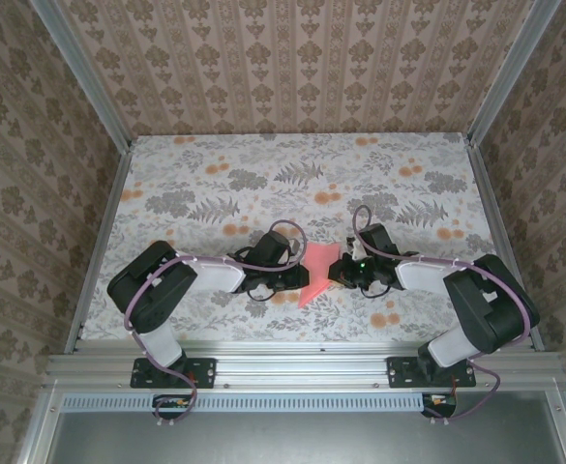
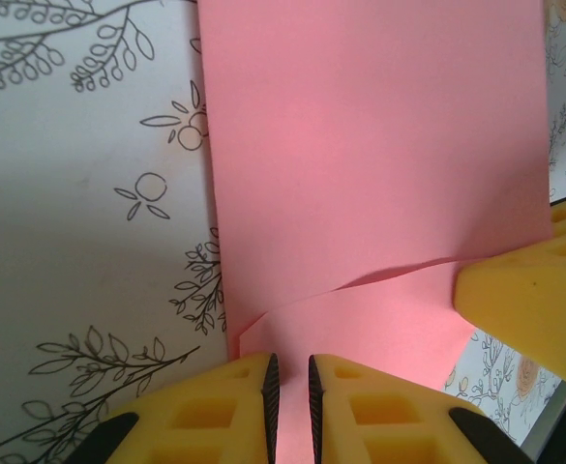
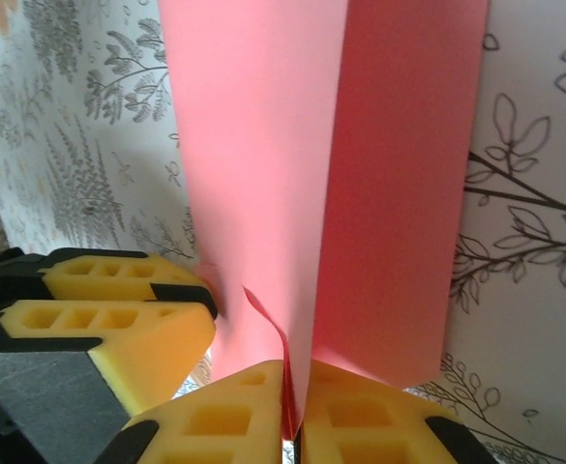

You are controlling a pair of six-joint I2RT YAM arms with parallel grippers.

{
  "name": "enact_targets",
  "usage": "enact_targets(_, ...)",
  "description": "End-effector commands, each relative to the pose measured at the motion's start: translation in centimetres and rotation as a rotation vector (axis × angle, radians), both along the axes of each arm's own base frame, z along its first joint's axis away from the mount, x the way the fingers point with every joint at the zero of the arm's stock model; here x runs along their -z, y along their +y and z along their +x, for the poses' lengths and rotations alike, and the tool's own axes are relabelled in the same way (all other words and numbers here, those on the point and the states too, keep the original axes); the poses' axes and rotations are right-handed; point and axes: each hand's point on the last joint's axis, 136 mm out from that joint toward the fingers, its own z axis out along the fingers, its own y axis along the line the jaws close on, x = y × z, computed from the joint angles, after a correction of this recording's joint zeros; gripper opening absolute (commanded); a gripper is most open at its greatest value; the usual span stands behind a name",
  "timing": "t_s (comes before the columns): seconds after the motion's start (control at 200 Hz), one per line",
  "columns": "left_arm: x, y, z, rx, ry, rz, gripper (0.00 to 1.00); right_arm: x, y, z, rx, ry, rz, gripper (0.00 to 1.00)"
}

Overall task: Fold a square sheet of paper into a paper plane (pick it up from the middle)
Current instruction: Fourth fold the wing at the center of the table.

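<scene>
My right pincer (image 3: 292, 375) is clamping shut on the crease of the pink paper sheet (image 3: 360, 174), keeping the fold upright so a flap is spreading to each side. My left pincer (image 2: 292, 365) is sitting at the sheet's opposite edge with its jaws almost together; I cannot tell whether it is pinching. The sheet is sitting between both pincers, near the table's (image 1: 263, 164) front edge, with open room stretching beyond it.

left claw (image 1: 297, 279) and right claw (image 1: 334, 273) flank the paper (image 1: 317, 259); the table (image 1: 263, 169) beyond lies open.
</scene>
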Motion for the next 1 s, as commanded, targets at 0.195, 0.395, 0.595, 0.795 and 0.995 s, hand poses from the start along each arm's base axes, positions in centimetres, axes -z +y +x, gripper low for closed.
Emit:
enact_targets(0.195, 1.3, 1.0, -1.8, 0.018, 0.059, 0.056, 0.19, -0.7, 0.1, 0.9, 0.010, -0.023, -0.060, 0.12)
enact_targets(0.395, 1.5, 1.0, -1.9, 0.025, 0.061, 0.059, 0.19, -1.8, 1.1, 1.2, 0.010, -0.027, 0.011, 0.20)
enact_targets(0.595, 1.6, 1.2, -2.0, 0.028, 0.061, 0.066, 0.19, -2.4, 1.3, 0.6, -0.002, -0.026, 0.029, 0.21)
enact_targets(0.795, 1.7, 1.3, -2.1, 0.030, 0.061, 0.068, 0.19, -2.6, 1.1, -0.1, -0.011, -0.022, 0.030, 0.21)
enact_targets(0.995, 1.6, 1.1, -2.0, 0.033, 0.059, 0.065, 0.19, -2.6, 1.6, -0.1, -0.029, -0.018, 0.033, 0.20)
